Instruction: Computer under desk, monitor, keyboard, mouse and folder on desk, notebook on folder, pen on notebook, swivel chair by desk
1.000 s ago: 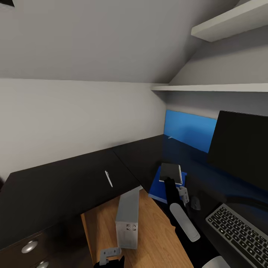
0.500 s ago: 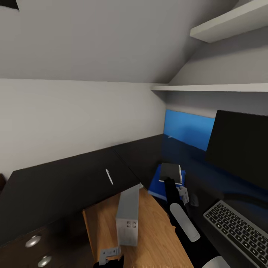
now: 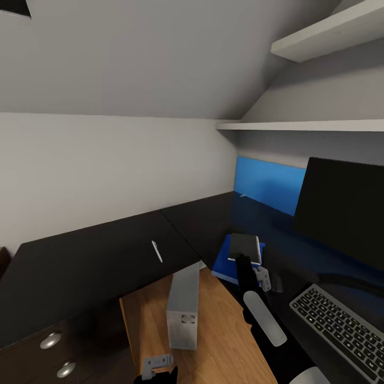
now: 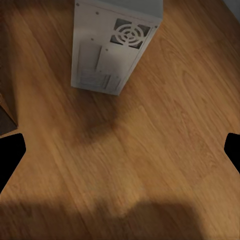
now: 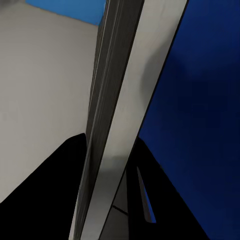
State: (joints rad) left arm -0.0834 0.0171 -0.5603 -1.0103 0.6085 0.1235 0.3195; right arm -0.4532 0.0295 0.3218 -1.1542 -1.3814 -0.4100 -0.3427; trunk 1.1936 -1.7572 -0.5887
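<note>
My right gripper point(image 3: 246, 258) is shut on the grey notebook point(image 3: 245, 247), which is over the blue folder point(image 3: 223, 262) lying on the black desk point(image 3: 106, 261). In the right wrist view the notebook point(image 5: 117, 115) runs edge-on between my fingers point(image 5: 55, 190), with the folder point(image 5: 200, 100) behind it. A white pen point(image 3: 156, 252) lies alone on the desk's left wing. The monitor point(image 3: 341, 208) and keyboard point(image 3: 336, 330) stand at the right. The grey computer tower point(image 3: 183, 308) point(image 4: 117, 40) stands on the wooden floor. My left gripper point(image 4: 120, 155) hangs open above that floor.
Two white shelves point(image 3: 304, 126) are fixed to the wall above the desk. Dark drawers with round knobs point(image 3: 51, 340) sit at the lower left. A sloped ceiling closes in overhead. Wooden floor point(image 3: 224, 341) lies between the desk's two wings.
The whole picture has shifted slightly, so the camera has moved. Both grippers and the notebook have moved with it; the pen keeps its place.
</note>
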